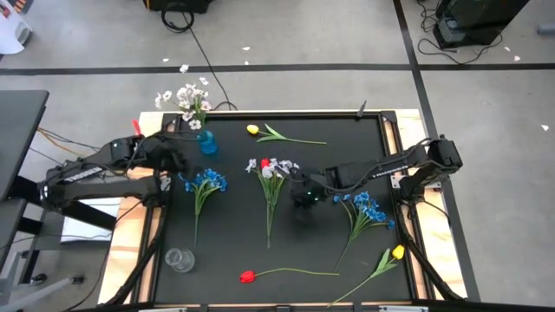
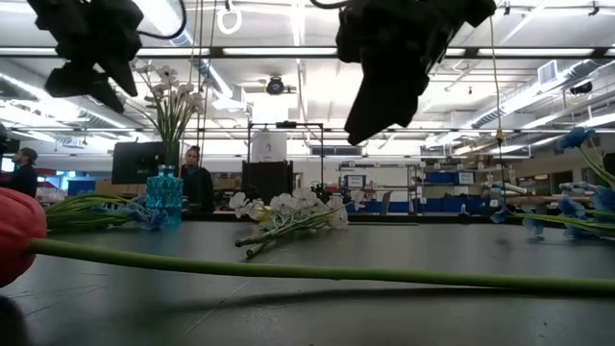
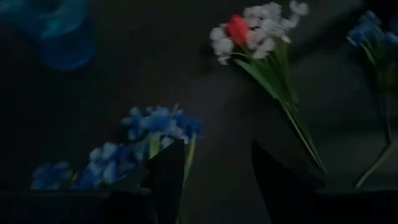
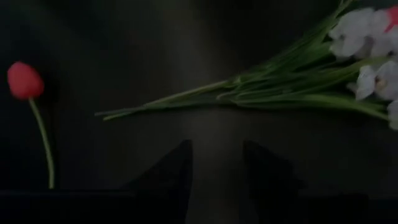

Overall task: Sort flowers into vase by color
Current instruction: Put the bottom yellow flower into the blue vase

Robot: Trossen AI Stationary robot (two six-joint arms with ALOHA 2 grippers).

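A blue vase (image 1: 206, 141) stands at the far left of the black mat and holds a white spray (image 1: 189, 100). Another white spray with a red bloom on it (image 1: 270, 166) lies mid-table. Blue sprays lie at left (image 1: 206, 180) and right (image 1: 364, 206). Single tulips lie flat: yellow (image 1: 253, 130), yellow (image 1: 397, 252) and red (image 1: 248, 276). My left gripper (image 3: 217, 180) is open, raised above the left blue spray (image 3: 149, 134). My right gripper (image 4: 214, 171) is open and hovers beside the white spray's stems (image 4: 249, 93), touching nothing.
A clear glass vase (image 1: 179, 259) stands near the mat's near left corner. The red tulip's stem (image 2: 317, 272) lies along the near edge. Wooden borders (image 1: 395, 130) frame the mat. People stand in the room beyond the table (image 2: 197, 178).
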